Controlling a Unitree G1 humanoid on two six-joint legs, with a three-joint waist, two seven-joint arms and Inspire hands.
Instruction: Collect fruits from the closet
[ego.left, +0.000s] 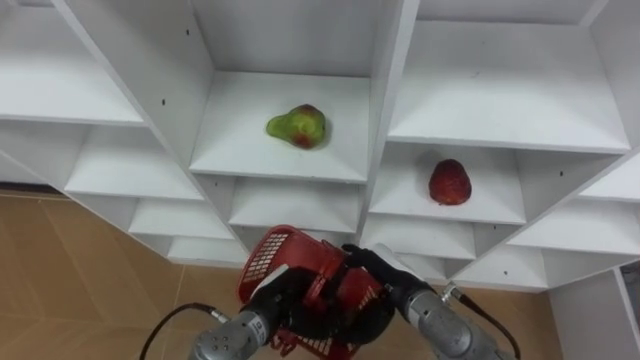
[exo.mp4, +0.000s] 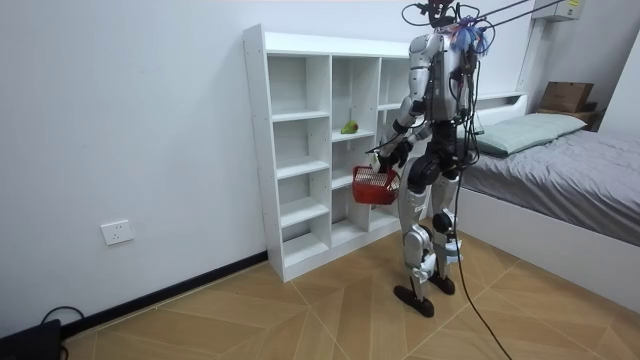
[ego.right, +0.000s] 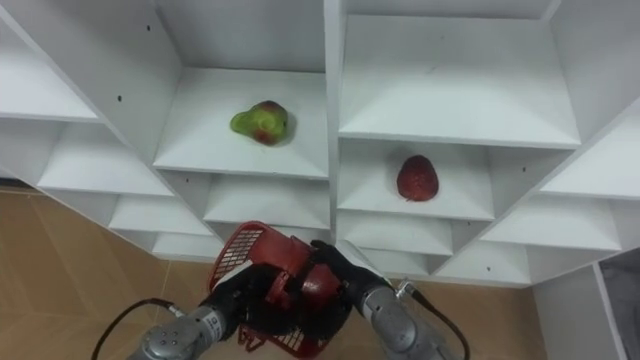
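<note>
Pear (ego.left: 297, 126) and red fruit (ego.left: 450, 182) sit shelved. Left hand (ego.left: 272, 300) alone clutches the basket (ego.left: 296, 258); releasing it may tip it.

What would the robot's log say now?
left hand: holding basket | pear, red fruit: on closet shelves

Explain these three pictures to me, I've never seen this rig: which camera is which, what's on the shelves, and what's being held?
This is a two-legged humanoid robot standing before a white shelf unit. The room view comes from a camera standing in the room. The two eye views come from its head, looking down. A green-red pear lies in one compartment, and a red fruit lies in the next column to the right, one shelf lower. The left robot hand grips a red basket.
</note>
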